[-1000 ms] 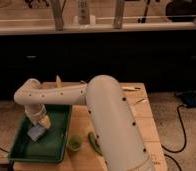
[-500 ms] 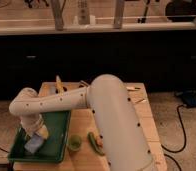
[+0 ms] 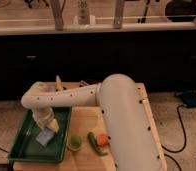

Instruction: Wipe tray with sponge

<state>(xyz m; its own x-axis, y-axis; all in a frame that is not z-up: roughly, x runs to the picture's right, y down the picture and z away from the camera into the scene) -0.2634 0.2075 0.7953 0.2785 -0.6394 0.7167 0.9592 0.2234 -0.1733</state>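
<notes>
The dark green tray point(image 3: 22, 145) lies on the left part of the wooden table. In it, near the middle, the pale blue-grey sponge point(image 3: 43, 138) is held in my gripper. My gripper point(image 3: 48, 125) hangs at the end of the white arm, which reaches in from the right. It is over the tray, just behind the sponge and right at its far edge.
A small round green cup point(image 3: 74, 143) stands just right of the tray. A green vegetable-like item point(image 3: 99, 140) and a round orange one lie beside it. My bulky white arm point(image 3: 123, 120) covers the table's right half. A dark counter runs behind the table.
The gripper and sponge first slid toward the tray's near left corner, then moved right and back toward its middle.
</notes>
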